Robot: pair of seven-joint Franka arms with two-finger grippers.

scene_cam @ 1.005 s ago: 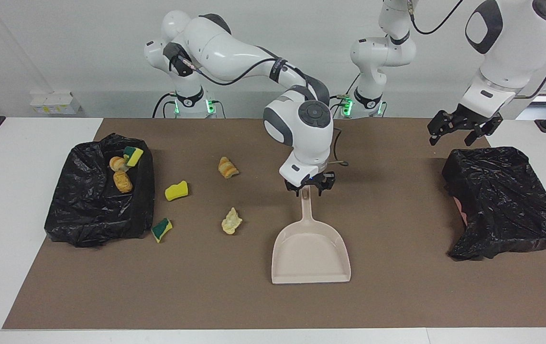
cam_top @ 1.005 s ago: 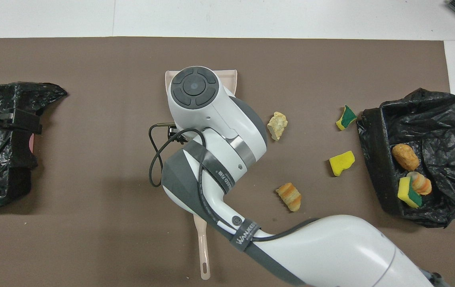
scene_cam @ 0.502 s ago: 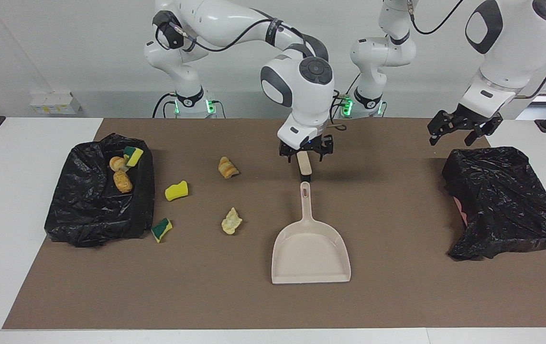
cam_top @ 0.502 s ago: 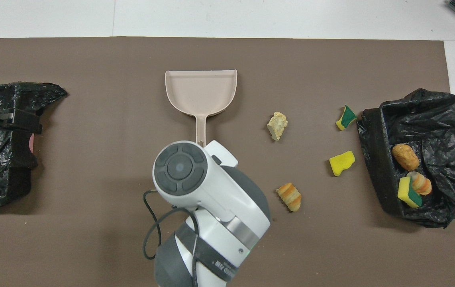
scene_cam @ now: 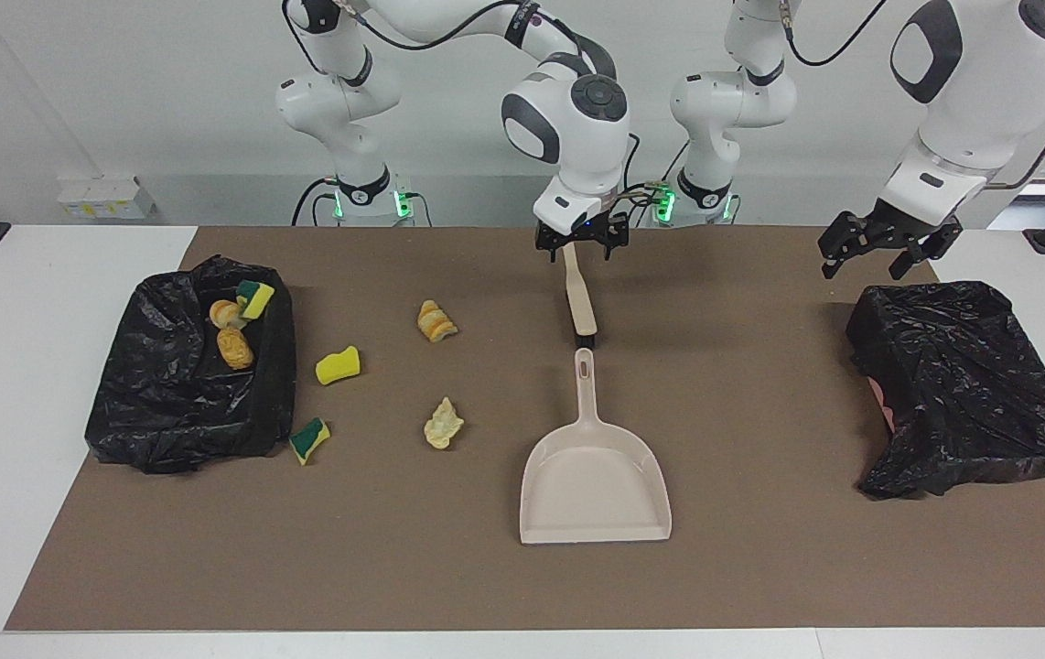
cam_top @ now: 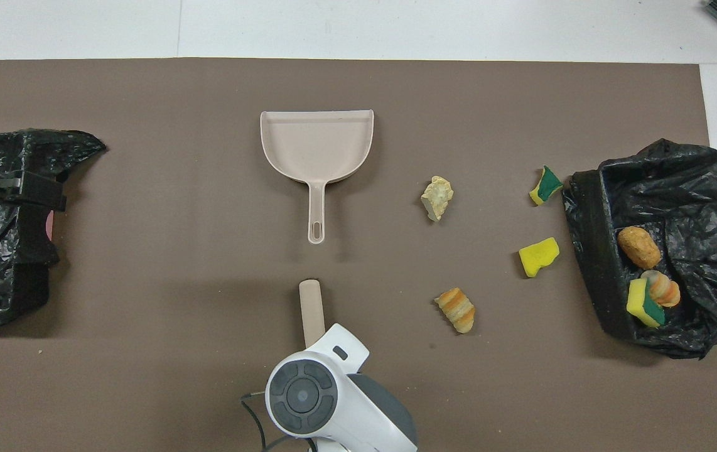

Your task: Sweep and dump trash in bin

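Seven small scraps of trash are seen. Three lie inside the open black plastic-lined bin [scene_cam: 188, 366] at the right arm's end of the desk: a tan bread-like lump [scene_cam: 234, 349], a striped orange bread-like lump [scene_cam: 225, 314] and a yellow sponge piece with a green back [scene_cam: 255, 298]. Four lie on the brown mat [scene_cam: 760, 549] beside that bin: a plain yellow sponge piece [scene_cam: 339, 365] just beside the bin, a green-backed yellow sponge scrap [scene_cam: 309, 439] near the bin's corner farther from the robots, a striped orange croissant-like lump [scene_cam: 436, 321] and a pale beige crumbly lump [scene_cam: 443, 423], both placed between the bin and the dustpan.

The beige plastic dustpan [scene_cam: 596, 476] is laid flat at the middle of the mat, well apart from the bin, its handle pointed toward the robots. The beige-handled brush [scene_cam: 580, 297] is laid nearer to the robots than the dustpan, in line with the dustpan's handle, its dark bristle end just short of that handle.

The right gripper [scene_cam: 581, 240] is held over the brush handle's end nearest the robots; its fingers are spread apart and nothing is gripped. Whether the handle is touched cannot be told. The left gripper [scene_cam: 879, 247] is held with fingers apart over the edge of a second crumpled black bag-covered bin [scene_cam: 962, 384] at the left arm's end of the desk, and nothing is held in it.

No readable writing is made out.
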